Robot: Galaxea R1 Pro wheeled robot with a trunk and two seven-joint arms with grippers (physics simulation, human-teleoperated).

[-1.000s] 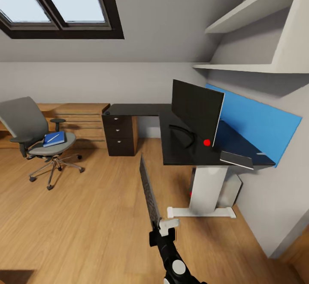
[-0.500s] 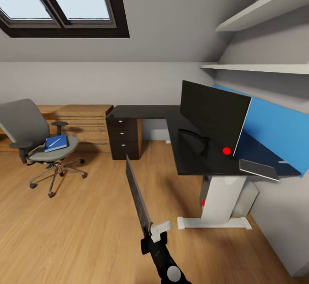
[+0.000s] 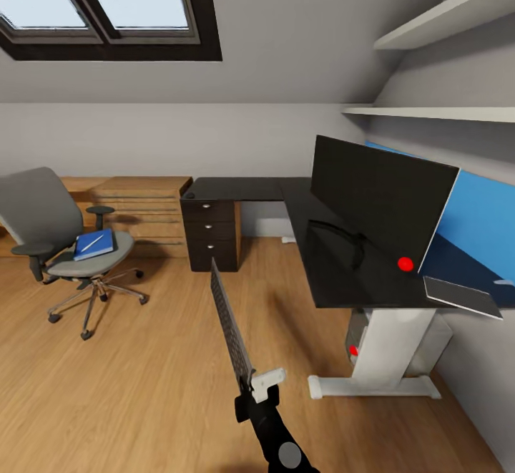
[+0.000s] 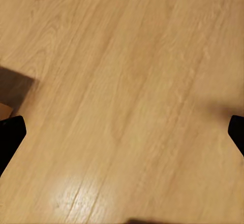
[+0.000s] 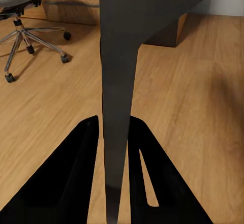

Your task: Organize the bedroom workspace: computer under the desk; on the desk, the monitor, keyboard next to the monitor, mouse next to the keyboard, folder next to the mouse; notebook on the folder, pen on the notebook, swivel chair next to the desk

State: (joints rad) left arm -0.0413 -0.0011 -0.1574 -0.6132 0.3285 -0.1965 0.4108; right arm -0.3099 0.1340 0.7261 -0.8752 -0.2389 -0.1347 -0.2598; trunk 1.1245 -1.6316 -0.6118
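- Right now right gripper (image 3: pixel 262 385) clamps slim flat keyboard (image 3: pixel 230 321) edge-on, above wood floor (image 3: pixel 143 387).
- Left gripper (image 4: pixel 122 132): spread, empty.
- Glossy black desk (image 3: pixel 336 280) carries monitor (image 3: pixel 379 201).
- Blue folder (image 3: pixel 94 244), white pen (image 3: pixel 89 242) on grey swivel chair (image 3: pixel 64 244).

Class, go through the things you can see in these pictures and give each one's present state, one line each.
keyboard: held on edge, clamped.
right gripper: shut on keyboard.
left gripper: open, over floor.
monitor: upright on desk, screen dark.
folder: flat on swivel chair.
pen: lying on folder.
drawers: closed.
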